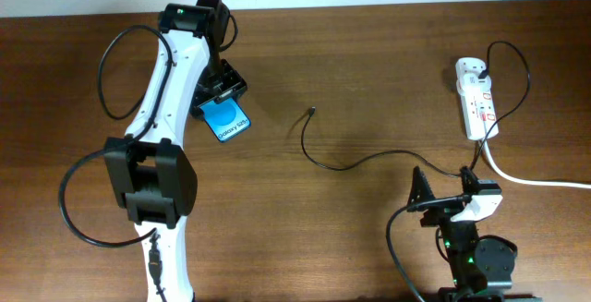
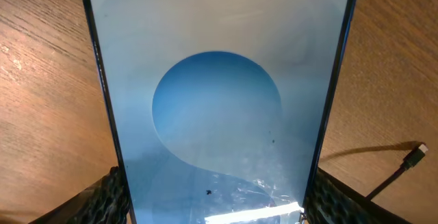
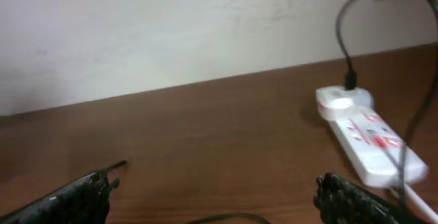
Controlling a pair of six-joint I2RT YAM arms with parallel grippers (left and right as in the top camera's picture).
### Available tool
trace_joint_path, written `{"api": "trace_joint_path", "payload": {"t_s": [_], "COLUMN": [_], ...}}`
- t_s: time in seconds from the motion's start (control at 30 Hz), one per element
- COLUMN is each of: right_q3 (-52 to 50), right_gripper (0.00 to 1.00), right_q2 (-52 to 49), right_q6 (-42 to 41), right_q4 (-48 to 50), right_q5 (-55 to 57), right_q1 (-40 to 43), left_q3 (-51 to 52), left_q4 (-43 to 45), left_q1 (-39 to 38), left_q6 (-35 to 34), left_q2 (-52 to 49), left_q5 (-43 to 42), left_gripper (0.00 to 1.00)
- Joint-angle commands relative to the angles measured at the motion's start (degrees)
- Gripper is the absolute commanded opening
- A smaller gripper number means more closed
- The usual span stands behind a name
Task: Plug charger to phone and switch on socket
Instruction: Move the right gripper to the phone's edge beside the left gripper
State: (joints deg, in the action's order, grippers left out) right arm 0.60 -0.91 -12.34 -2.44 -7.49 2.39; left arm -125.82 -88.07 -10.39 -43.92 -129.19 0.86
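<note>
Tabletop of brown wood grain met a pale wall. The left gripper clamped the phone toward the far edge, left side. The right gripper gaped wide, holding nothing, by the near edge. The charger lay mid-table, and the socket sat near the far right corner.

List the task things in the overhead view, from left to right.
phone → charger tip → socket
</note>
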Motion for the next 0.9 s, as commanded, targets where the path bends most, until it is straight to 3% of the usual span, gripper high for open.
{"api": "trace_joint_path", "payload": {"t_s": [0.0,0.07,0.23,0.37,0.5,0.67,0.7,0.77,0.87], "right_q3": [1.53,4.00,17.55,36.68,50.16,52.72,52.72,52.72,52.72], "right_gripper": [0.98,0.98,0.98,0.98,0.98,0.99,0.94,0.83,0.79], "right_q2": [-0.04,-1.42,-20.02,-41.99,-57.37,-73.07,-77.50,-81.77,-86.51], "right_q6": [-0.83,-1.66,-2.21,-3.58,-3.56,-3.61,-5.60,-9.33,-17.86], "right_q4": [0.94,0.90,-0.39,-11.30,-21.16,-15.34,-12.92,-9.11,-2.75], "right_q5": [-7.32,-7.63,-16.68,-27.45,-34.47,-48.59,-49.29,-48.46,-37.88], "right_q1": [0.26,0.26,0.26,0.26,0.26,0.20,-0.28,-2.49,-10.27], "left_q3": [-1.31,-1.31,-1.31,-1.31,-1.31,-1.31,-1.31,-1.31,-1.31], "left_q4": [-0.22,-0.07,1.70,2.19,2.14,1.92,1.92,1.95,2.19], "left_q1": [-0.11,-0.11,-0.09,0.31,0.94,1.20,1.20,1.20,1.18], "left_q6": [0.76,0.76,2.03,1.99,1.66,-6.43,-8.68,-12.22,-15.02], "left_q2": [0.07,0.07,0.07,0.07,0.07,0.07,0.07,0.07,0.07], "left_q5": [-2.91,-3.98,-9.84,-13.57,-18.58,-21.31,-21.51,-21.70,-21.70], "left_gripper": [0.00,0.00,0.00,0.00,0.00,0.00,0.00,0.00,0.00]}}
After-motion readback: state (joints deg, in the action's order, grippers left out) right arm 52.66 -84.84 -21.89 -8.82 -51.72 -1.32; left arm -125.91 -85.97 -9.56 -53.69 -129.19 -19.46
